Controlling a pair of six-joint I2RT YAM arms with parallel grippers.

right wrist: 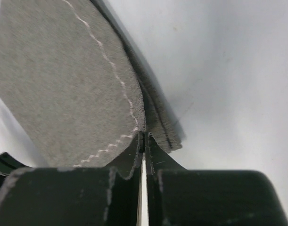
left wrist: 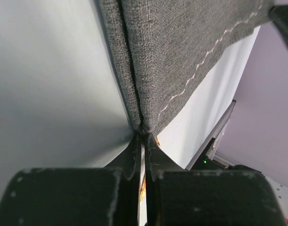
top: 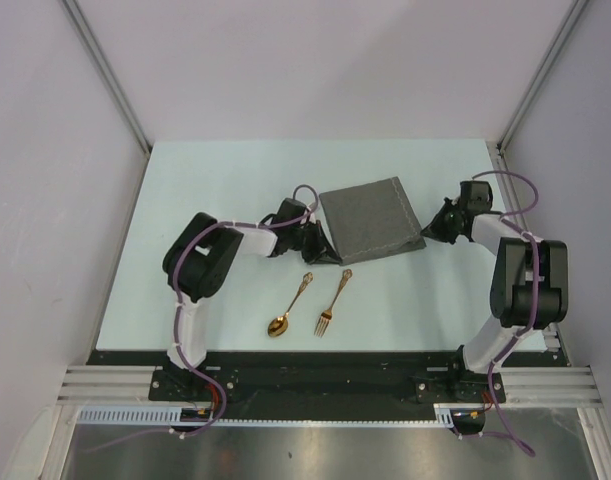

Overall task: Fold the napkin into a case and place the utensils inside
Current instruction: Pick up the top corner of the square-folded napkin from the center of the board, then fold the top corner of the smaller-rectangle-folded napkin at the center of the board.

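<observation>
Napkin: dark grey woven napkin lies askew on the bench between the two arms, on the far side of the utensils. Two layers show at the pinched edge in the left wrist view.
Left end effector: the left end effector has its fingers together, clamped on the napkin's near left corner.
Right end effector: the right end effector is clamped the same way on the near right corner.
Utensils: gold spoon and gold fork lie side by side nearer the arm bases, spoon to the left, both apart from the cloth.
Cloth handling: likely soft, limp and light. The matte weave should grip well. Expect sag between the two holds, and the layers may slip, so pinch both layers at the corners.
Utensil handling: probably stiff, light and slick. Take each across the slim handle.
Step (guess): fold in hand, case not yet formed.
</observation>
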